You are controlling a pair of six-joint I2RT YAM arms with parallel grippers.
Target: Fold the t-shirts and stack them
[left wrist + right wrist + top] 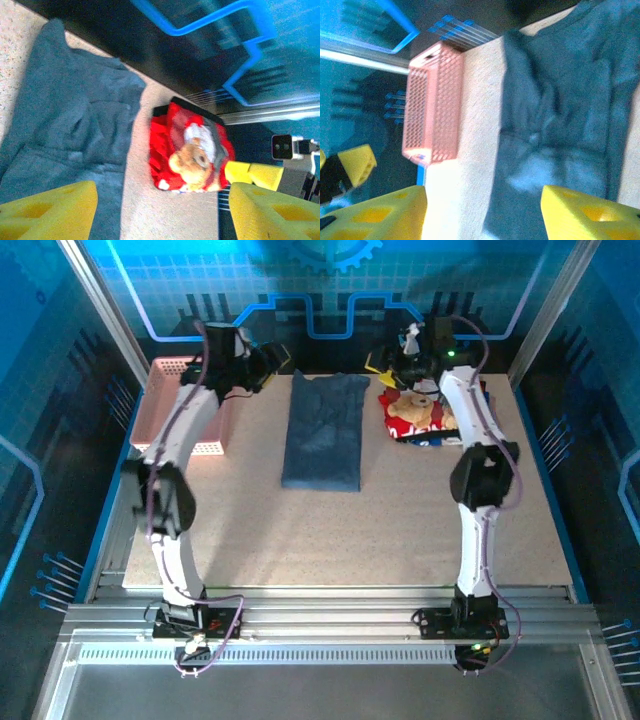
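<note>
Overhead, the right arm [478,430] partly covers the folded stack [408,422] at upper right; the left wrist view shows its red teddy-bear shirt [192,150] plainly. The slate-blue shirt [322,432] lies flat at upper centre. Both arms stretch far forward, with the left gripper [160,215] and right gripper [482,215] spread wide and empty.

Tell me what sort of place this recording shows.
Probably a lab robot cell: a table framed by metal rails, blue printed wall panels, and two robot arms bolted at its near edge.
</note>
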